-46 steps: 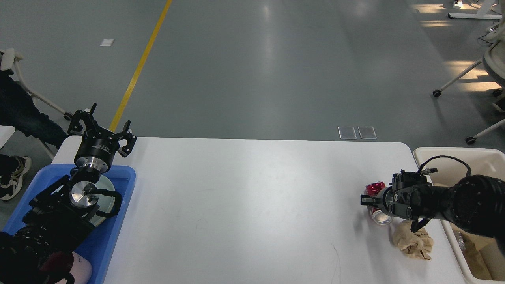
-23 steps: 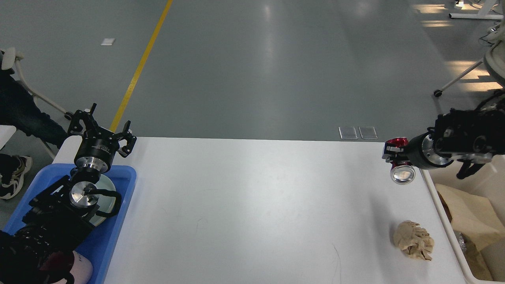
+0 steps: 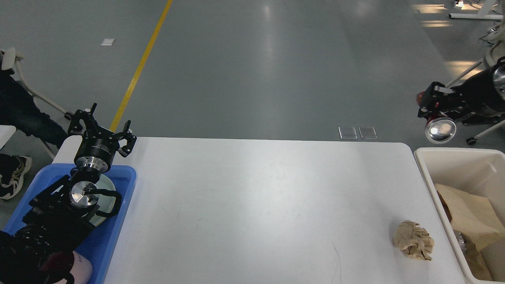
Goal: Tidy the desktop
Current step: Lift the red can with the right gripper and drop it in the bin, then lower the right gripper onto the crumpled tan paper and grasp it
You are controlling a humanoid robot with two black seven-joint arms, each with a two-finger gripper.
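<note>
Desktop: desktop (image 3: 252,205) is lying white and wide below both sets of fingers, stretching between the tray and the bin.
Right gripper: right gripper (image 3: 433,114) is hanging in the air past the far right corner of the desktop, above the far end of the bin, with its fingers clamping a can.
Can: red can (image 3: 438,127) is sitting between the right fingers, its shiny round end facing the camera, well clear of the desktop.
Left gripper: left gripper (image 3: 101,127) is hovering at the far left corner of the desktop, fingers spreading wide apart and gripping nothing.
Tray: blue tray (image 3: 114,221) is lying on the near side of and below the left fingers, with the left arm covering much of it.
Paper ball: crumpled brown paper ball (image 3: 413,240) is resting on the desktop near its right edge, well below the right fingers.
Bin: cream bin (image 3: 449,157) is standing beside the right edge of the desktop, under the right fingers, holding brown paper.
</note>
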